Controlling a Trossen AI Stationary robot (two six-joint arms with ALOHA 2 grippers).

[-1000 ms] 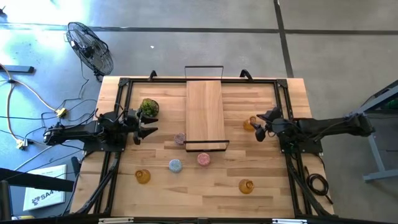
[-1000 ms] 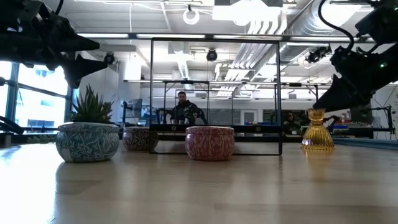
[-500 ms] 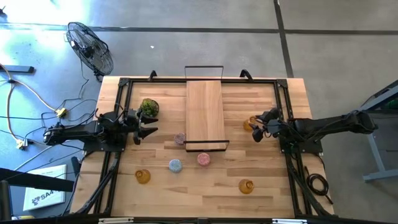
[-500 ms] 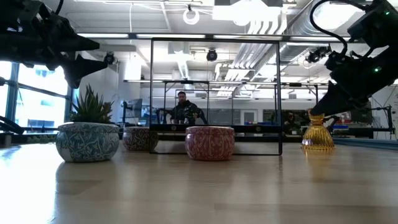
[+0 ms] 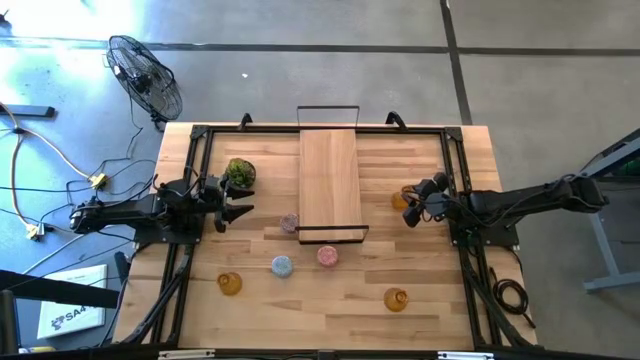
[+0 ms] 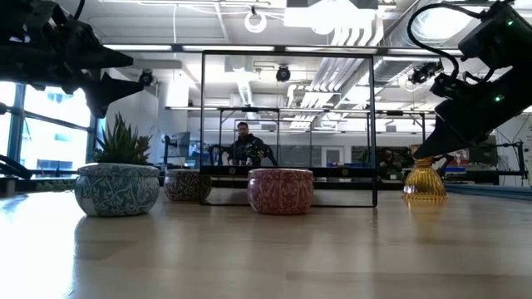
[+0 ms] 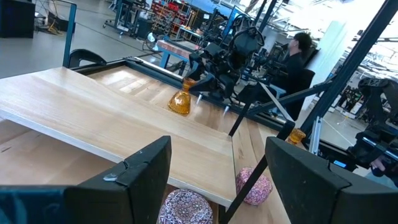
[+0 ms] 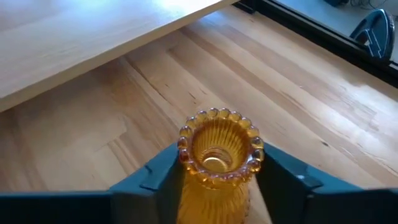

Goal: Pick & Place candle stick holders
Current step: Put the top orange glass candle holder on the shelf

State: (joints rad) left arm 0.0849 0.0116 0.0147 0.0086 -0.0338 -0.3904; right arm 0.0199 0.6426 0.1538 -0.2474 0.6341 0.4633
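Note:
An amber holder [image 5: 399, 200] stands upright on its base on the table, right of the wooden board [image 5: 330, 180]. My right gripper [image 8: 217, 186] is open, with one finger on either side of the holder's ribbed neck, just below its beaded rim [image 8: 219, 134]; the low view shows it over the holder's top [image 6: 424, 170]. My left gripper [image 5: 236, 211] waits open and empty by the potted plant [image 5: 239, 173]. Two more amber holders [image 5: 230, 284] [image 5: 396, 299], a light-blue one [image 5: 282, 266] and two pink ones [image 5: 327, 256] [image 5: 289, 223] stand on the table. My right gripper comes at the amber holder slanting down from the table's right, its fingers [image 8: 163, 180] close beside the neck. I cannot tell whether they touch it. The holder stands upright on the table.
The wooden board lies in a black wire frame [image 6: 287, 124] across the table's middle. Black rails [image 5: 190, 200] run along the table's left and right sides. A person [image 6: 243, 145] sits in the room beyond the table, and a fan [image 5: 145, 75] stands on the floor.
My right gripper has gone down and a little toward the table's left, over the amber holder, so that its fingers now stand on either side of the neck. The holder has stayed where it was.

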